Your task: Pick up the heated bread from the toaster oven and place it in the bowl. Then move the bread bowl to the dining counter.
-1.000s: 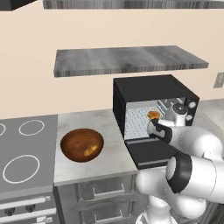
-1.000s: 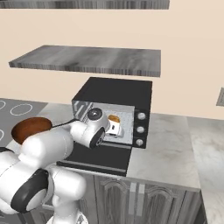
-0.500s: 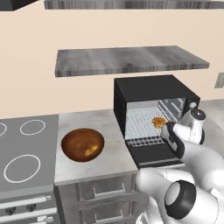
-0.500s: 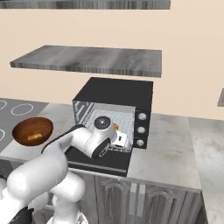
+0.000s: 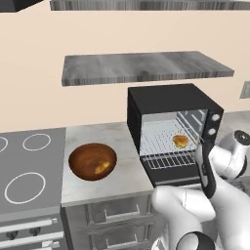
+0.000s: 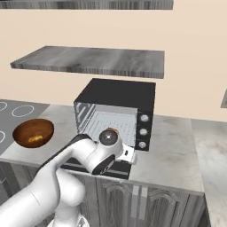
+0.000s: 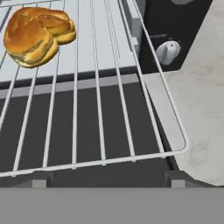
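Golden bread (image 7: 36, 34) lies on the rack ahead; gripper state cannot be told.

In the right base view the arm's wrist covers most of the heated bread (image 6: 113, 131) and the toaster oven (image 6: 116, 104) door, while the hand view's edges cut off the wire rack (image 7: 87, 109).
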Robot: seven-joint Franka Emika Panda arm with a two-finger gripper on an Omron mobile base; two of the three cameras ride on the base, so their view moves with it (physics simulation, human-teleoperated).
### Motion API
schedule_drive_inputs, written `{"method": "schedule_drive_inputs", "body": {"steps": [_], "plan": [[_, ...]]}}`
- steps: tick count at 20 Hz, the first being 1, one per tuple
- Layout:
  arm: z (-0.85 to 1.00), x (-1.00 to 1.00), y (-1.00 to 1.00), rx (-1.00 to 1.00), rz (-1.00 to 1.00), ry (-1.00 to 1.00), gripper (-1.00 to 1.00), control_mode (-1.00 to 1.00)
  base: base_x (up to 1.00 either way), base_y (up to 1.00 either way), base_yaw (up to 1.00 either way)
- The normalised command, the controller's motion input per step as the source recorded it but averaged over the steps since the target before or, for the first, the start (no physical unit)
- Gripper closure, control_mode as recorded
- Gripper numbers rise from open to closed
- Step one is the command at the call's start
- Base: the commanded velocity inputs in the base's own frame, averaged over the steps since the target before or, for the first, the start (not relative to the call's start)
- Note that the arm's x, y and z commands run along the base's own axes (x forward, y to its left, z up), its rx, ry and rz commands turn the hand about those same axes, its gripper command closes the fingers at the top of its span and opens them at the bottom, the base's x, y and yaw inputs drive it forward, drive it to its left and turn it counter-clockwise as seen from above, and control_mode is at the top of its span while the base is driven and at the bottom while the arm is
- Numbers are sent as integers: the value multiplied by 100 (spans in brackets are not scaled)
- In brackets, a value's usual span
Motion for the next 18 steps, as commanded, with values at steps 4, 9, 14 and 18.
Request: {"method": "schedule_drive_inputs", "body": {"steps": [4, 9, 14, 18], "plan": [[82, 13, 7, 4, -13, -4, -100, -100, 0, 0, 0], [91, 25, 35, 0, -14, 6, -100, -100, 0, 0, 0], [36, 16, 17, -5, -5, 16, -100, -100, 0, 0, 0], [0, 0, 0, 0, 0, 0, -100, -100, 0, 0, 0]]}}
